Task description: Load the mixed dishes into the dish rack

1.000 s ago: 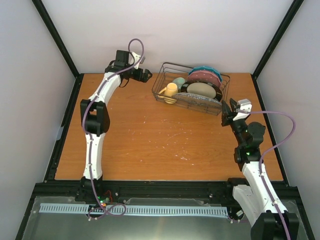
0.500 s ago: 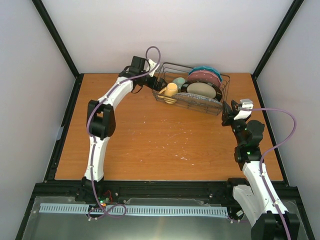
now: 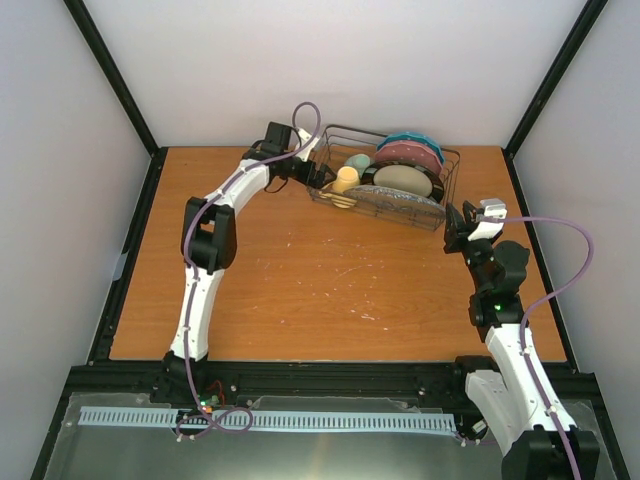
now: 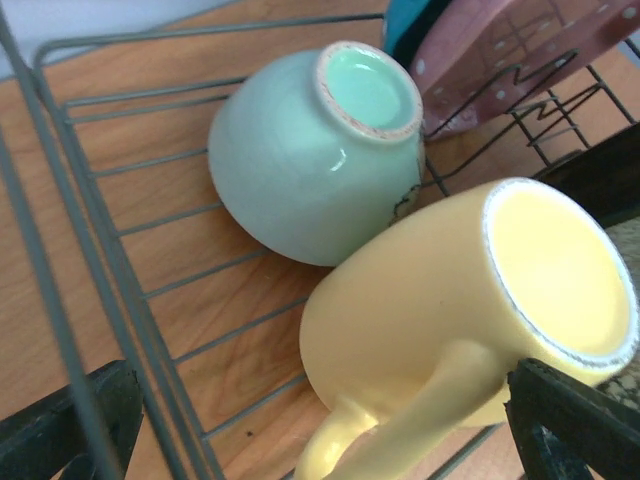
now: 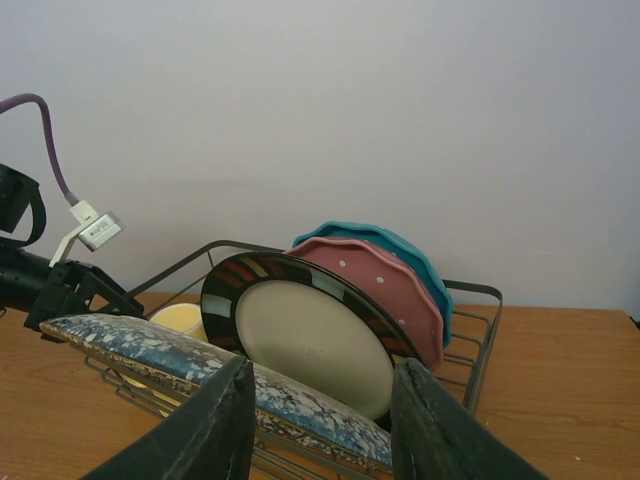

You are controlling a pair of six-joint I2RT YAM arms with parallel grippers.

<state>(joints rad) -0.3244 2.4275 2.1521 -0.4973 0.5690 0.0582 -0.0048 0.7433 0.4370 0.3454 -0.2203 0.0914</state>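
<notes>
The black wire dish rack (image 3: pixel 452 172) stands at the back of the table. It holds the teal plate (image 3: pixel 412 139), pink dotted plate (image 3: pixel 408 152) and dark-rimmed cream plate (image 3: pixel 403 180) on edge. The grey speckled plate (image 3: pixel 395 203) lies along the front. The yellow mug (image 3: pixel 345 180) and pale green bowl (image 3: pixel 357 163) sit at the left end. In the left wrist view the mug (image 4: pixel 440 320) and bowl (image 4: pixel 300 170) show their bases. My left gripper (image 3: pixel 322 178) is open, its fingers either side of the mug without touching it. My right gripper (image 3: pixel 452 225) is open and empty off the rack's right end.
The right wrist view looks along the rack (image 5: pixel 485 300), with the speckled plate (image 5: pixel 150 345) nearest and the cream plate (image 5: pixel 310 340) behind it. Black frame posts and white walls close in the orange table (image 3: pixel 300 280).
My left arm has swung right from beside the rack to its left end, bringing its open gripper to the yellow mug. The right arm has barely moved.
</notes>
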